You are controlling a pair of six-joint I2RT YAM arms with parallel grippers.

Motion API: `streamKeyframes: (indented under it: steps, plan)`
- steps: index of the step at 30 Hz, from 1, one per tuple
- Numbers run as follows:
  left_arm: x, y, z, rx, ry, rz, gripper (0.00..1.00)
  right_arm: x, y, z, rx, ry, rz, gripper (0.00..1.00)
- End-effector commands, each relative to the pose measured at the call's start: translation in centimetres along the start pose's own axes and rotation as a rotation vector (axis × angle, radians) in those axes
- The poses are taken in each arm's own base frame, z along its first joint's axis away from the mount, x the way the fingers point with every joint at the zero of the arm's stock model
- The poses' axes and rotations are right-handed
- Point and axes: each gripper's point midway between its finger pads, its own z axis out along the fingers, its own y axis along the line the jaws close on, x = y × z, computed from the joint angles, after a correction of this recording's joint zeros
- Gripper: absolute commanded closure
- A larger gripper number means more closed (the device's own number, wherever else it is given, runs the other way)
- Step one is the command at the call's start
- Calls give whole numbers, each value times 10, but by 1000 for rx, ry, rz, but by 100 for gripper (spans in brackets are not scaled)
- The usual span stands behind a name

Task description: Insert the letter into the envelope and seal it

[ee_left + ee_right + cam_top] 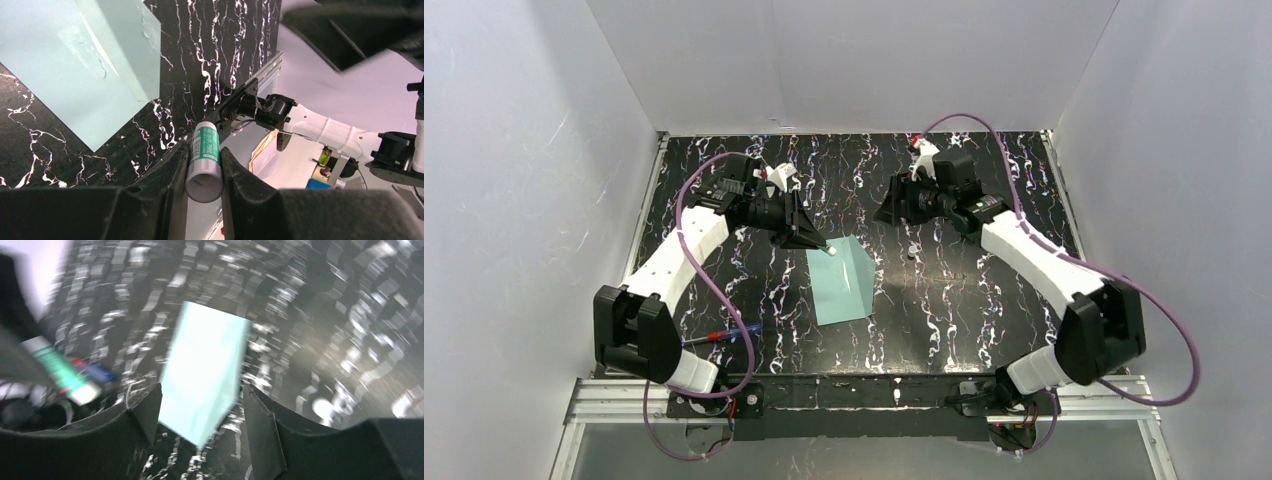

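A: Surface and room?
B: Black table (984, 300) with white veining, and plain white walls (524, 150) on three sides.
A: Envelope?
B: The envelope (842, 280) lies mid-table, between the arms.
A: Pincers?
B: The left gripper (812, 238) is clamped narrow on a glue stick (204, 165) at the envelope's far left corner; contact unclear. The right gripper (201, 390) has its jaws wide, holds nothing and hovers above the table. Its view is blurred.

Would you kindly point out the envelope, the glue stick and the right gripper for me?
envelope (839, 283): top view, middle of its teal face.
glue stick (204, 148): left wrist view, green label on its barrel.
right gripper (200, 392): right wrist view, midway between its open fingertips.
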Motion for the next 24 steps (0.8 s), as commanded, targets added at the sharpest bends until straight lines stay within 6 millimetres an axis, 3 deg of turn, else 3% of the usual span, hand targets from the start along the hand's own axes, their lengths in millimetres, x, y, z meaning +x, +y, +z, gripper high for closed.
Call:
streamKeyframes:
  steps: [1,7,13,18,21,24]
  plan:
    - [6,-25,-10,84,54,59,100,-3,103,-35,-482,-59,-263,31]
    - [14,-45,-19,165,82,82,100,9,160,-53,-614,-77,-432,29]
    - [18,-54,-26,197,92,99,100,18,177,-42,-613,-26,-499,30]
    - [19,-60,-30,216,92,115,100,13,182,-36,-613,-39,-508,34]
    - [18,-62,-31,222,90,117,100,15,186,-31,-620,-24,-511,42]
    - [16,-64,-31,220,84,121,100,17,189,-28,-625,-4,-510,62]
